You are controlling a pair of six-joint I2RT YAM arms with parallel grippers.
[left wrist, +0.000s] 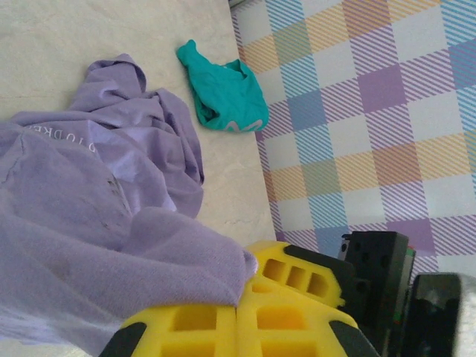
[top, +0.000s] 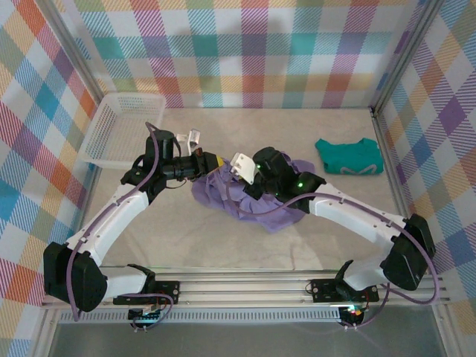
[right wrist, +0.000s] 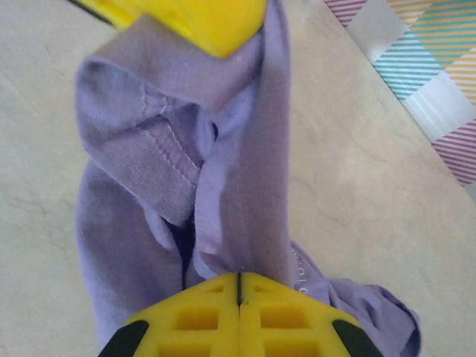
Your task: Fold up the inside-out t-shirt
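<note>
1. The lavender t-shirt (top: 253, 202) lies bunched at the centre of the pale marbled tabletop (top: 297, 249).
2. Left gripper (left wrist: 238, 301) and right gripper (right wrist: 239, 282) each clench its fabric.
3. Plaid walls (top: 260, 44) surround; white basket (top: 117, 132) rear-left, teal garment (top: 348, 156) rear-right

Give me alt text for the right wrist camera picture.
The right claw, shut, pinches a lavender-purple cotton t-shirt, seams showing, stretched up to the left claw's yellow finger over a beige table.

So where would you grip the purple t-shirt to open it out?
Likely the stitched hem of the t-shirt, from above: that doubled edge stands clear between the left gripper and right gripper, both shut on bunched cloth.
</note>
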